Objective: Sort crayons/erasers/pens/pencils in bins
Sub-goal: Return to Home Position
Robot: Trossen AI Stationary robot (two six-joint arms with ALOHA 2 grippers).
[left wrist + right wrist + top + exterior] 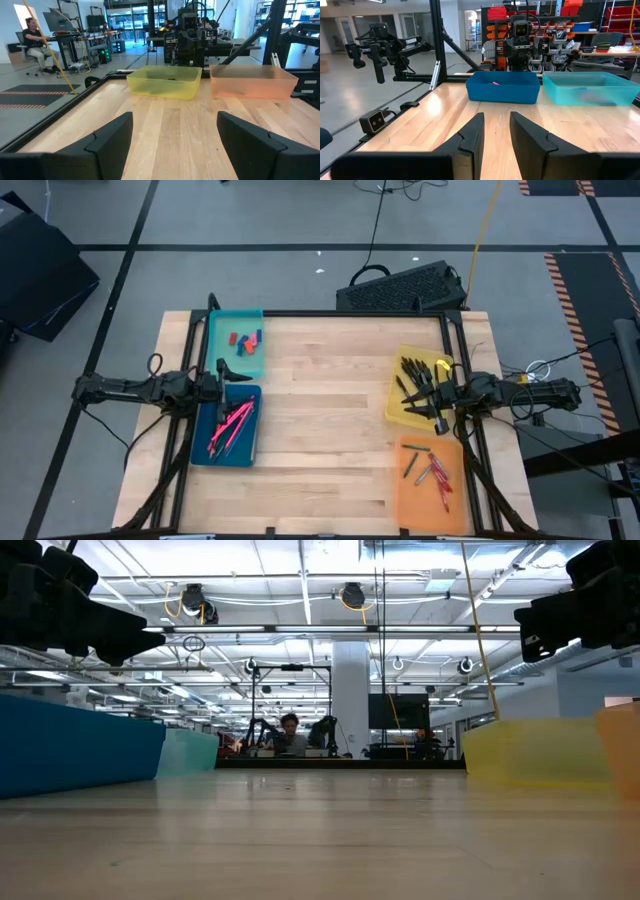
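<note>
Several erasers (244, 339) lie in the teal bin (222, 330) at the far left. Long pink sticks (230, 427) lie in the dark blue bin (205, 448) just nearer. Black sticks (415, 375) fill the yellow bin (400, 412) at the right, and red and green crayons (432, 470) lie in the orange bin (415, 500). My left gripper (238, 375) hangs open over the seam between the teal and blue bins, holding nothing (175, 125). My right gripper (428, 395) hovers above the yellow bin, its fingers a narrow gap apart and empty (496, 117).
Bare wooden tabletop (325, 410) lies between the two pairs of bins. A dark frame rail (350, 313) runs along the table's far edge, with a black keyboard-like object (400, 288) behind it. People sit at desks in the room beyond (290, 732).
</note>
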